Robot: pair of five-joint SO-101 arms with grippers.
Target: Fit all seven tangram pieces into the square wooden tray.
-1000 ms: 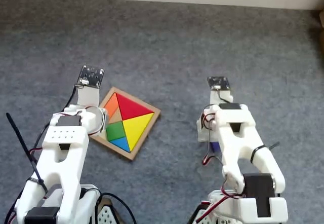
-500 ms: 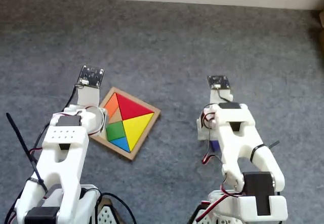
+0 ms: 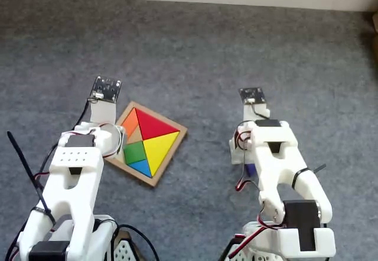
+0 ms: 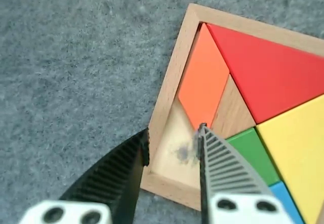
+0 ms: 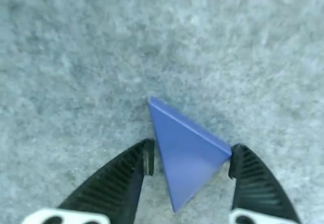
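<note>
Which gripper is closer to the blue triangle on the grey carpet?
Right. The right gripper straddles the blue triangle; the left gripper hangs over the square wooden tray.

Surface: grey, short-pile, carpet-like covering, running from the near edge to the pale strip at the far side.

Lying on it:
- square wooden tray, left of centre, flat, turned corner-on so one corner points far.
- blue triangle, flat on the pile, right of the tray and well apart from it.
</note>
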